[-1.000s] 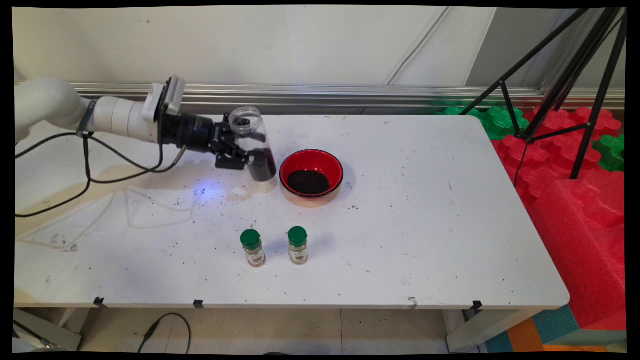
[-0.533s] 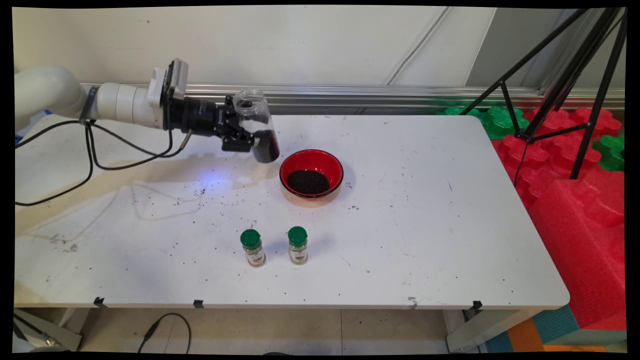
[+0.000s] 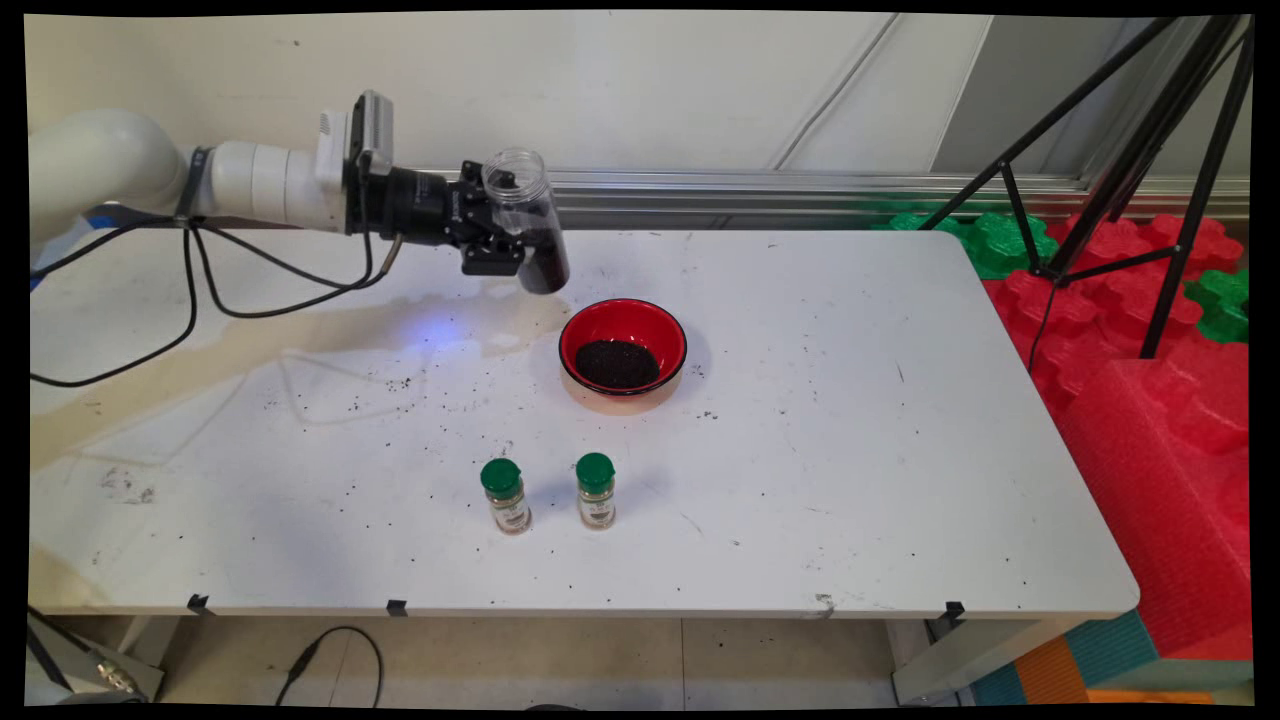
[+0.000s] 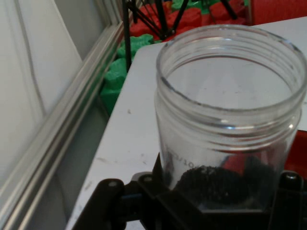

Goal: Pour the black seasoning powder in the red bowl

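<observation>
My gripper (image 3: pixel 500 240) is shut on a clear plastic jar (image 3: pixel 525 220) with no lid and dark grains in its lower part. It holds the jar in the air, nearly upright with the mouth leaning slightly left, above the table (image 3: pixel 800 480) at the back left. In the hand view the jar (image 4: pixel 230 124) fills the right half of the frame, its open mouth on top and the black grains at its bottom between the black linkage. A red bowl (image 3: pixel 623 345) with dark grains in it stands on the table just right of and below the jar.
Two small spice bottles with green caps (image 3: pixel 506 495) (image 3: pixel 596 490) stand side by side nearer the front. Dark grains are scattered over the table. A black tripod (image 3: pixel 1130 170) and red and green foam blocks (image 3: pixel 1150 330) lie past the table's right edge.
The gripper has carried the jar, already in the air, further up and slightly right, toward the back edge. The bowl and spice bottles have not moved.
</observation>
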